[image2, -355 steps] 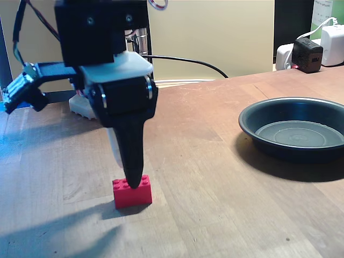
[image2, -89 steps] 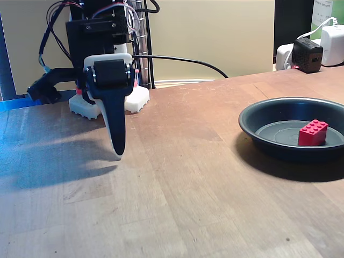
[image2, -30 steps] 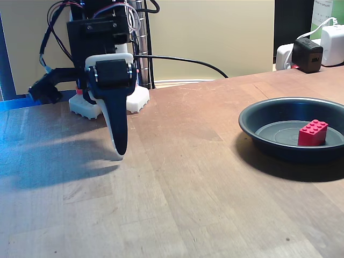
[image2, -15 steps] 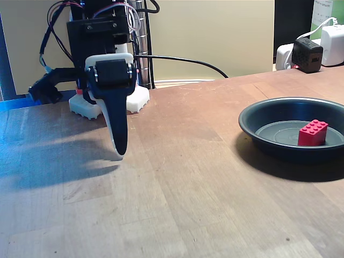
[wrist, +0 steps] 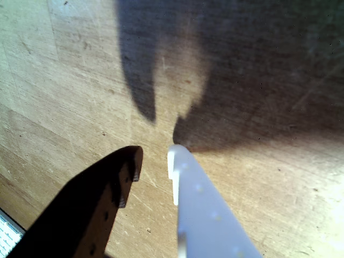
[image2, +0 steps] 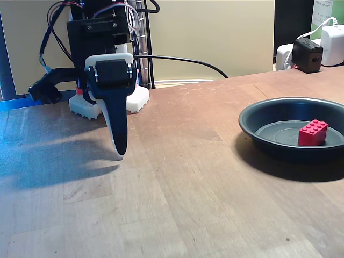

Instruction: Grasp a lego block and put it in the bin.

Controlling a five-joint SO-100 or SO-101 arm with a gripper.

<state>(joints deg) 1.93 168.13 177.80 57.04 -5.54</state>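
The red lego block (image2: 313, 133) lies inside the bin (image2: 252, 119), a shallow dark round dish at the right of the fixed view, on the right part of its flat bottom. My gripper (image2: 119, 153) hangs far to the left of the bin, pointing down just above the wooden table. In the wrist view the gripper (wrist: 155, 158) shows a black finger (wrist: 115, 183) and a white finger (wrist: 196, 199) with a narrow gap at the tips. Bare wood shows through the gap and nothing is held.
The arm's white base (image2: 88, 107) stands at the back left, with a black cable (image2: 188, 60) running right. White and black chargers (image2: 309, 51) sit at the back right. The table (image2: 188, 204) is bare wood between gripper and bin.
None over the last three seconds. Since 11.8 s ago the lego block has gone from the table under the gripper into the bin, and the arm has pulled back left.
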